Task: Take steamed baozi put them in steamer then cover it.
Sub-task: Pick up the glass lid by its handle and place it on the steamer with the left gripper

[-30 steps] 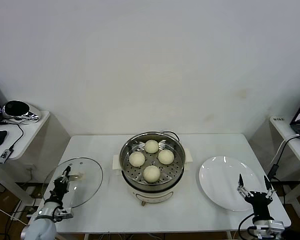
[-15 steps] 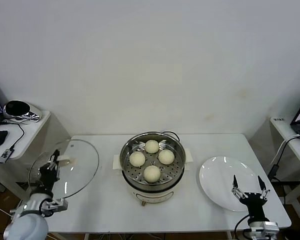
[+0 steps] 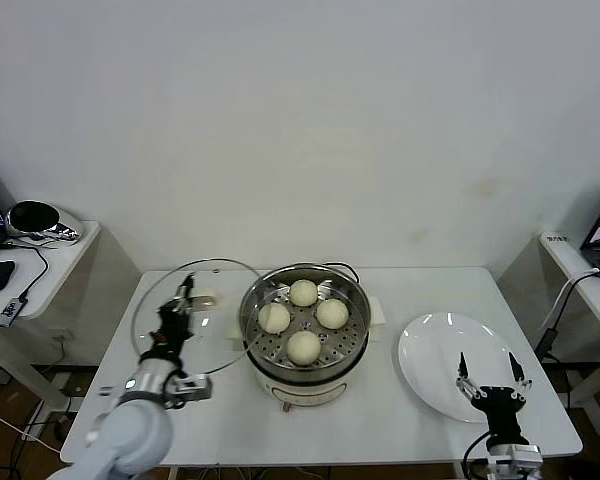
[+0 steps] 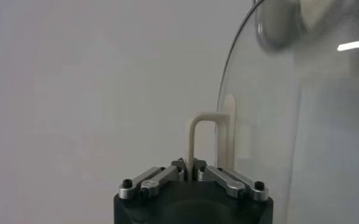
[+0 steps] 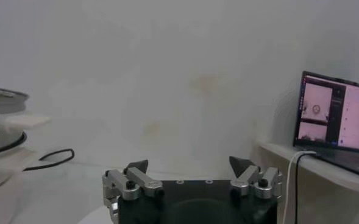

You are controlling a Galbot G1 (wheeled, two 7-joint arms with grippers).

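Four cream-white baozi (image 3: 303, 318) lie in the shiny steel steamer (image 3: 352, 340) on its white pot base at the table's middle. My left gripper (image 3: 183, 298) is shut on the cream bar handle (image 4: 194, 141) of the clear glass cover (image 3: 175, 330). It holds the cover tilted in the air just left of the steamer, its right rim close to the steamer's rim. The cover (image 4: 301, 122) also shows in the left wrist view. My right gripper (image 3: 487, 373) is open and empty over the near edge of the white plate (image 3: 450, 345).
A side table (image 3: 40, 262) with a black mouse and a shiny object stands at the far left. A laptop (image 5: 337, 119) sits on a shelf at the right. A black cable (image 5: 48, 159) runs behind the pot.
My left gripper has carried the cover up and rightward from the table's left edge to beside the steamer. The right gripper has drifted slightly left.
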